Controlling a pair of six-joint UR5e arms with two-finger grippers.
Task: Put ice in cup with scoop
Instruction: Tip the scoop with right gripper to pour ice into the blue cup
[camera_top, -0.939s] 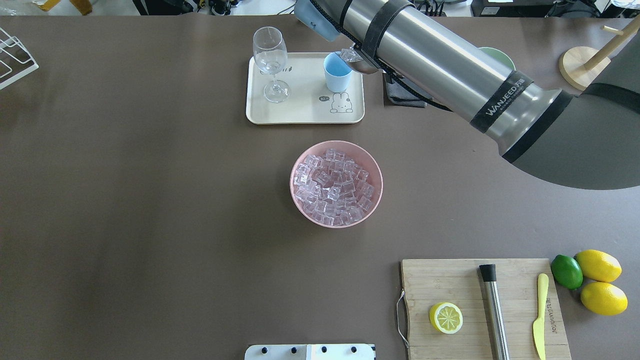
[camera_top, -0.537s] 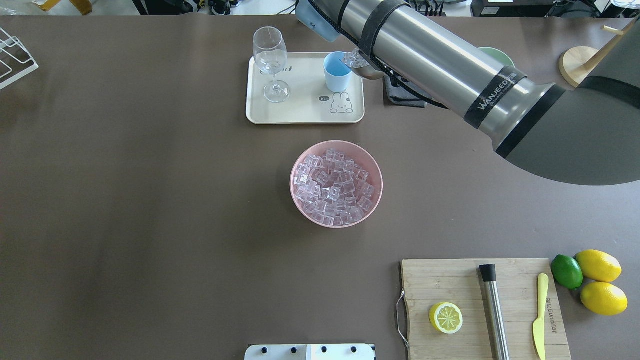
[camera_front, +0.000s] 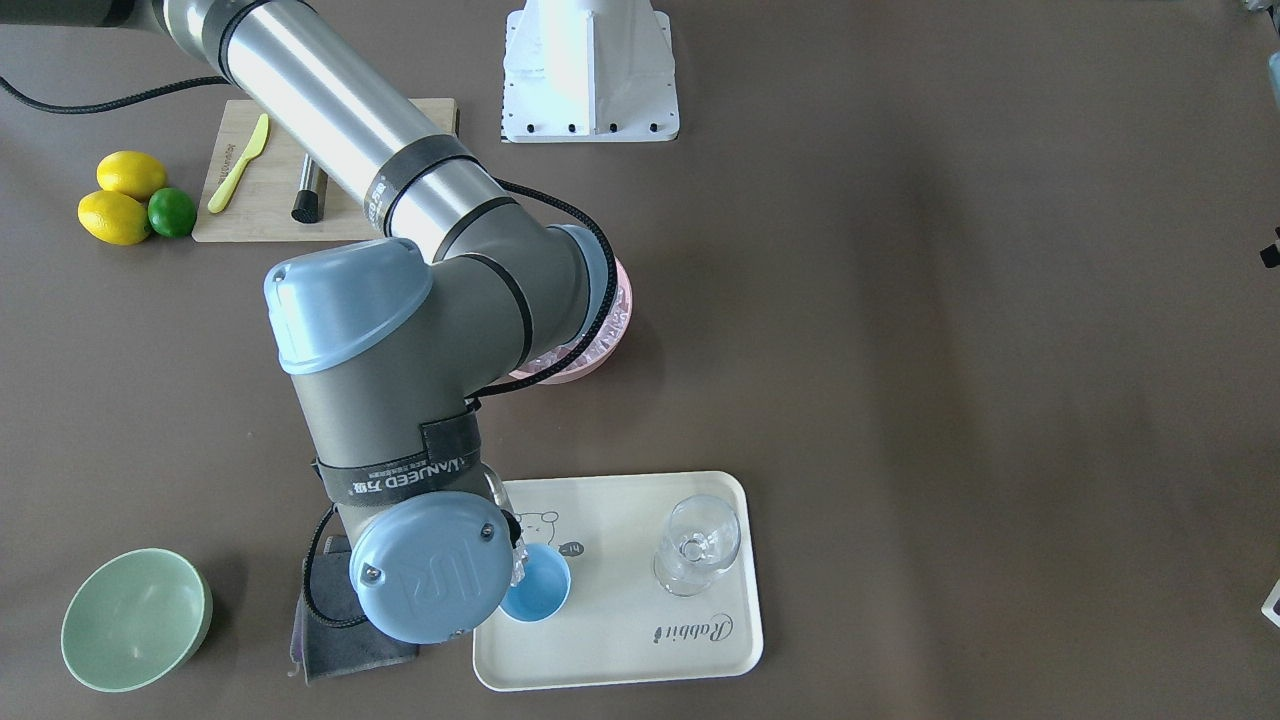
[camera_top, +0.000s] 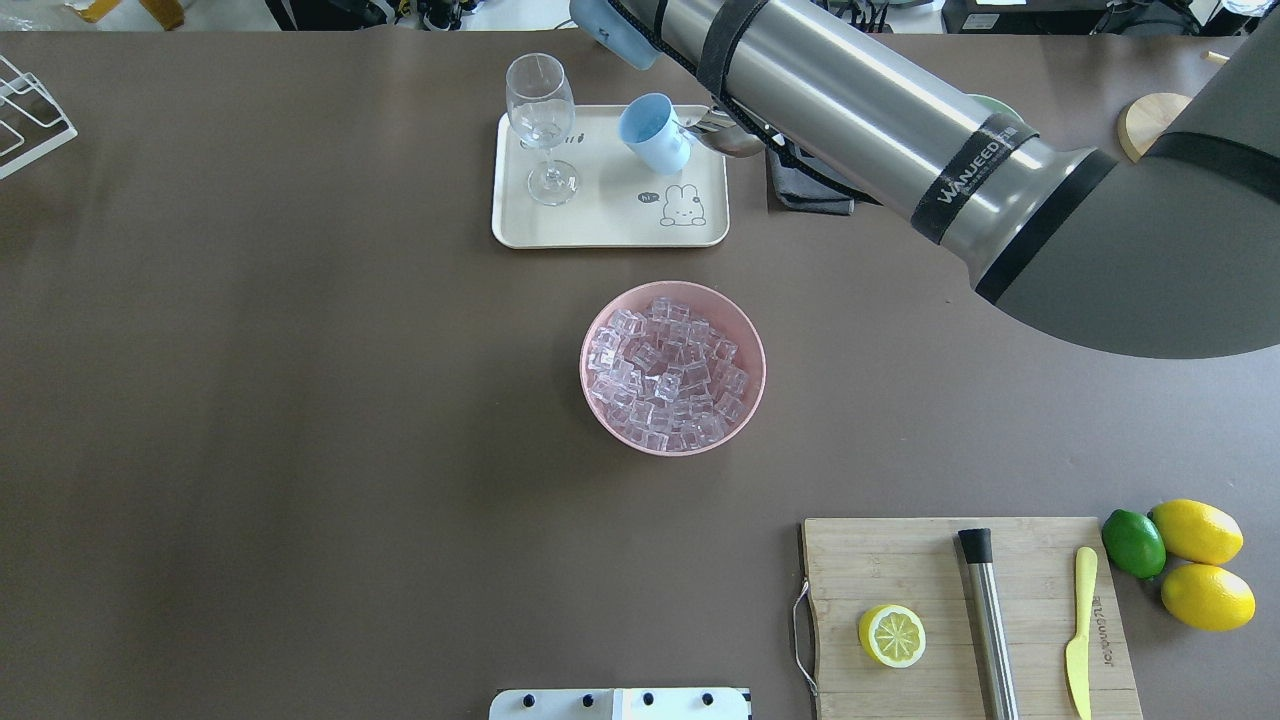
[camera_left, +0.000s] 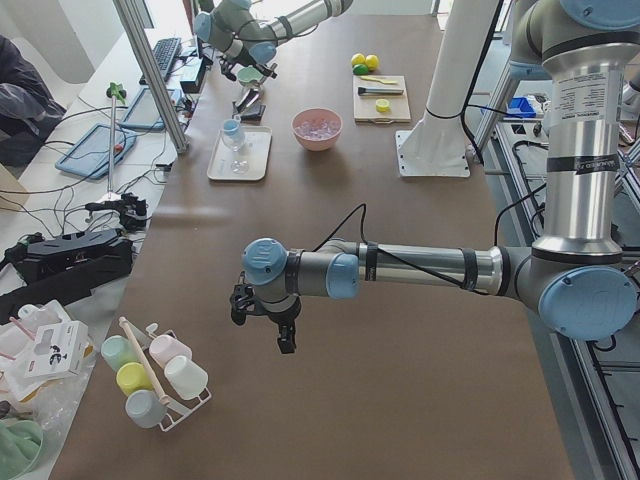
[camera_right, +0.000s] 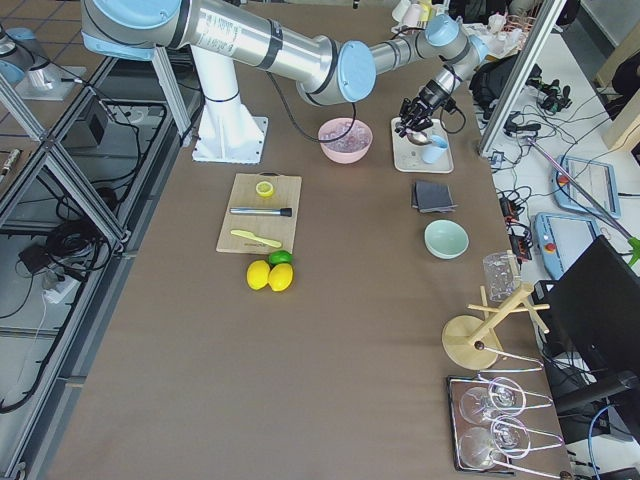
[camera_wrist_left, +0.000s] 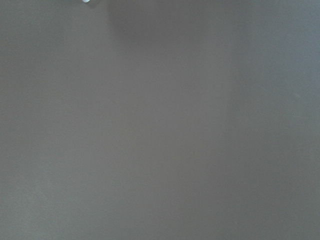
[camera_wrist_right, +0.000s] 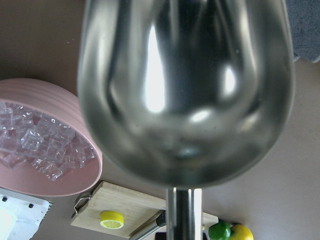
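Seen from overhead, the light-blue cup (camera_top: 655, 135) tilts toward 10 o'clock on the cream tray (camera_top: 600, 225), with the steel scoop (camera_top: 728, 138) against it at 3 o'clock. Ice (camera_top: 668, 375) fills the pink bowl (camera_top: 600, 320) at the tray's 6 o'clock. The right gripper (camera_right: 414, 124) is mostly hidden under its arm and the left gripper is out of this view; whether their claws are apart or together cannot be told.

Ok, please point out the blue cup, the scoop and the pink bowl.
cup (camera_top: 662, 150): overhead exterior view, on its outer side wall.
scoop (camera_top: 735, 143): overhead exterior view, on its steel trough.
pink bowl (camera_top: 585, 368): overhead exterior view, on its left rim.
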